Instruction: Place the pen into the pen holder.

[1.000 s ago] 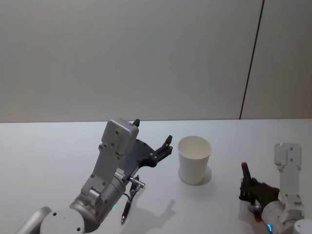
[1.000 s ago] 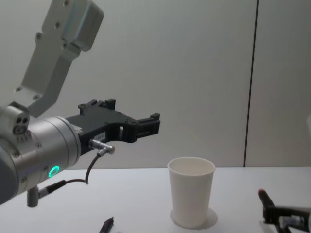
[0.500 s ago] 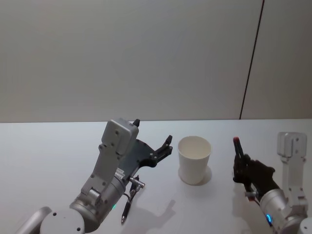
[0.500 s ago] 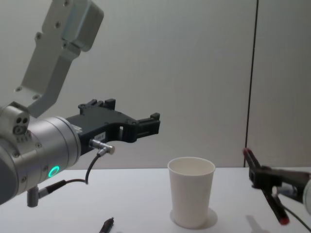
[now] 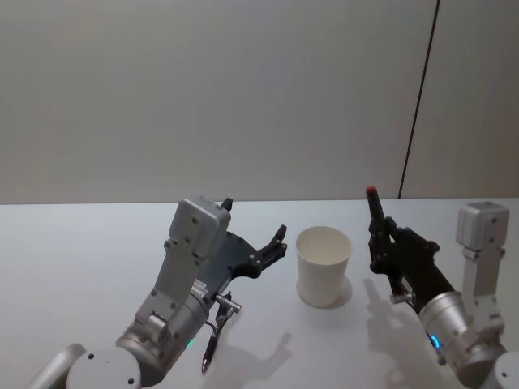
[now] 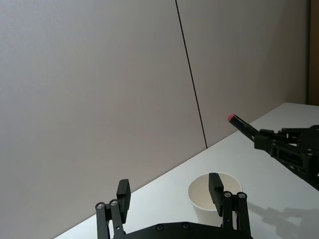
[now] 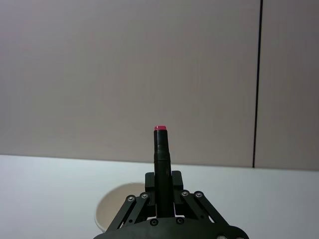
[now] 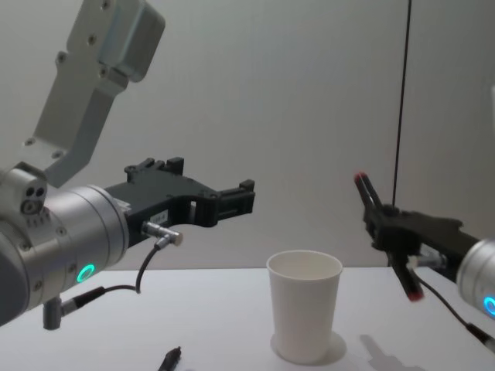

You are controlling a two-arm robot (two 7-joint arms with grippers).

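Head view: the right gripper (image 5: 383, 243) is clamped on the pen (image 5: 375, 209), which stands near upright with a red end on top, just right of the pen holder (image 5: 323, 267) on the tabletop (image 5: 81, 259). The left gripper (image 5: 255, 217) hovers left of the cup, jaws apart. A second dark pen (image 5: 209, 352) lies by the left arm.

Chest view: the held pen is tilted, and its lower end is red too, hanging apart from the rim.

Left wrist view: the cup is behind the right jaw.

Right wrist view: the cup's rim sits beyond the clamped pen.

A second ago the right gripper was low, farther right. The cup and the left arm are unchanged. One cup, two pens.
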